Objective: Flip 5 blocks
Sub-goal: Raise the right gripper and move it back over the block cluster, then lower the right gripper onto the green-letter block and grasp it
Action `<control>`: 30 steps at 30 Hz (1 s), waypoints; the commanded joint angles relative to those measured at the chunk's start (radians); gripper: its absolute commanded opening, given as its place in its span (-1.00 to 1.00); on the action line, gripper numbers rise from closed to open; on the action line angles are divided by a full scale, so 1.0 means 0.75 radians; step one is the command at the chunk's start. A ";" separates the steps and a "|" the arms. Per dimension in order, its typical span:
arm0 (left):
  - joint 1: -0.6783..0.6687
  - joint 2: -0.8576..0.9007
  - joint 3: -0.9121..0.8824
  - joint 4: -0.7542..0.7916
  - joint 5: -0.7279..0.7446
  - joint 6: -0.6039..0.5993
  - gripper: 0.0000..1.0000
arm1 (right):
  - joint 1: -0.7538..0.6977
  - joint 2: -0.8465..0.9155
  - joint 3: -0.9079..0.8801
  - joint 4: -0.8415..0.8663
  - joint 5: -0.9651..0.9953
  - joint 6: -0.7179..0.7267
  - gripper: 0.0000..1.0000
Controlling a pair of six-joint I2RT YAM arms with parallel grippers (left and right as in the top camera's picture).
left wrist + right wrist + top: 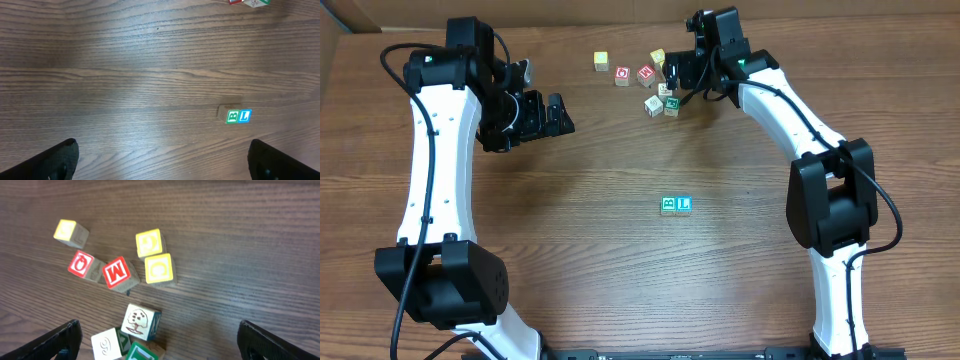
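Overhead: my left claw [560,113] hangs spread over the counter [620,270] at ten o'clock. My right claw [672,78] hangs at twelve. A green-and-blue pair [676,205] of blocks sits touching at centre.

Left wrist: that pair lies at three o'clock, clear of my fingers.

Right wrist: my fingers stand wide apart. White blocks [141,321] and a green block [142,352] lie at six between them, with red cubes [116,273] and yellow cubes [160,268] beyond.
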 commanded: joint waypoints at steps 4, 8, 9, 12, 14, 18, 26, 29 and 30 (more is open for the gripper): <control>-0.009 0.014 0.026 0.005 -0.006 0.015 1.00 | -0.013 -0.021 0.016 0.046 0.007 -0.016 1.00; -0.009 0.014 0.026 0.005 -0.005 0.015 1.00 | -0.020 -0.021 0.016 0.048 0.002 -0.047 1.00; -0.009 0.014 0.026 0.005 -0.005 0.015 1.00 | -0.020 -0.021 0.016 0.044 0.002 -0.050 1.00; -0.009 0.014 0.026 0.005 -0.005 0.015 0.99 | -0.018 -0.023 0.017 0.046 -0.026 -0.036 1.00; -0.009 0.014 0.026 0.005 -0.005 0.015 1.00 | -0.018 -0.022 0.016 0.032 -0.071 -0.039 1.00; -0.009 0.014 0.026 0.005 -0.005 0.015 1.00 | -0.018 -0.021 0.016 0.035 -0.073 -0.055 1.00; -0.009 0.014 0.026 0.005 -0.005 0.015 0.99 | 0.016 -0.021 0.016 0.040 -0.077 -0.288 1.00; -0.009 0.014 0.026 0.005 -0.005 0.015 1.00 | 0.030 -0.018 0.016 0.045 -0.074 -0.336 1.00; -0.009 0.014 0.026 0.005 -0.005 0.015 1.00 | 0.032 -0.018 0.016 0.043 -0.072 -0.335 0.99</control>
